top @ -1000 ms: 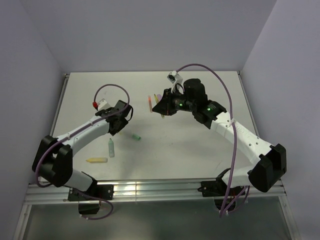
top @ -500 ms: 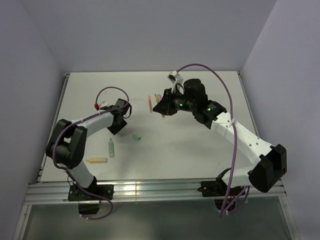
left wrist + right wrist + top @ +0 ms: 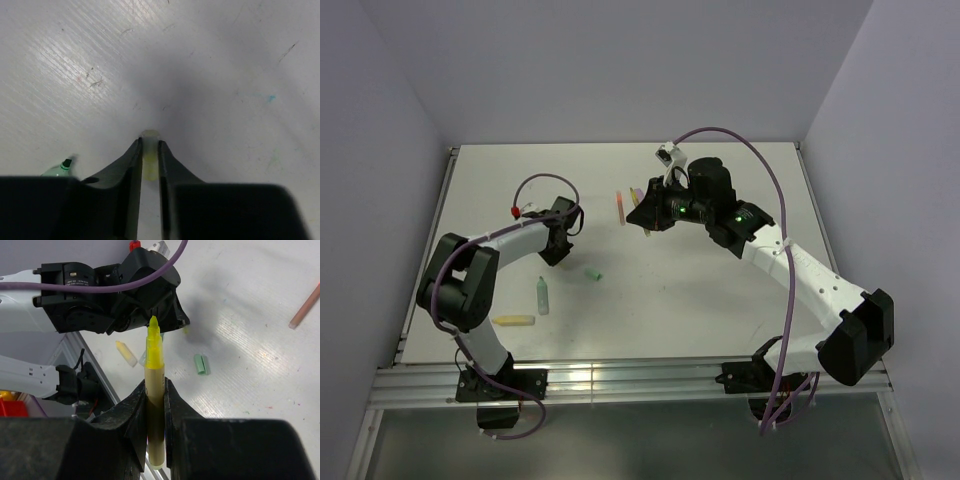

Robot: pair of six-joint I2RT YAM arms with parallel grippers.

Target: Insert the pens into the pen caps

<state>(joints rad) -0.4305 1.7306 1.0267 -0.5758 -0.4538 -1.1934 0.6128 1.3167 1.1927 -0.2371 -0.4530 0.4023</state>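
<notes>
A white desk (image 3: 720,300) stood boxed in by pale lavender walls (image 3: 620,70) on three sides. An aluminium rail (image 3: 620,378) ran along its near edge, and faint ink flecks (image 3: 270,97) marked its scuffed surface.

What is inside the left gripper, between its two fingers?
A pale yellow cap sits in the left gripper, touching both fingers. Only its tip and a narrow strip show; the gripper body covers the rest.

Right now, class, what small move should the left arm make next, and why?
Probably lift the left claw straight up: it pinches the yellow cap lying on the table, while the right claw holds the yellow pen, tip bare, ready for capping.
</notes>
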